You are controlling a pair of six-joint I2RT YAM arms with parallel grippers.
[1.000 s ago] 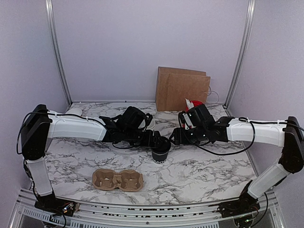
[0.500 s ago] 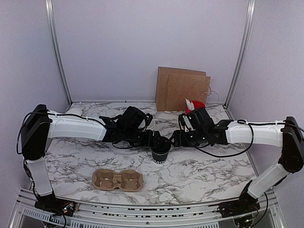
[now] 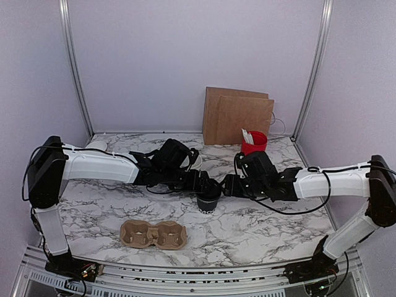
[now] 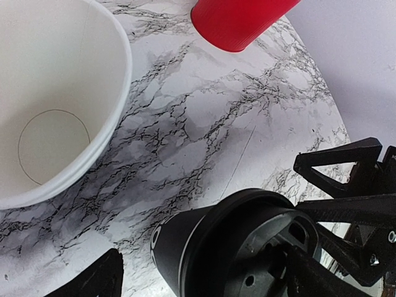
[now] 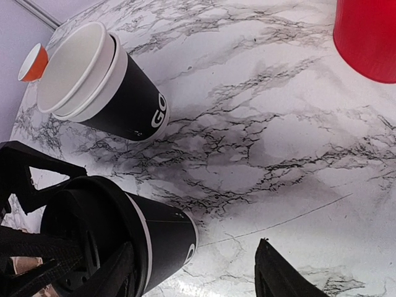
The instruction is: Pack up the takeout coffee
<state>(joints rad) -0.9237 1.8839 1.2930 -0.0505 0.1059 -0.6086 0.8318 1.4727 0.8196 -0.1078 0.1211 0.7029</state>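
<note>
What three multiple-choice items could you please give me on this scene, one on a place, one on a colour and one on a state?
1. Where does the cardboard cup carrier lie?
A. In the far right corner.
B. Nearer the arm bases than the lidded black cup.
C. In the far left corner.

2. What colour is the cup holding white utensils?
A. Blue.
B. Green.
C. Red.

3. In what state are the carrier's wells?
A. Both empty.
B. One filled.
C. Both filled.

Answers: 1 B, the top view shows it in front of that cup; 2 C, it is plainly red; 3 A, no cup sits in either well.
</note>
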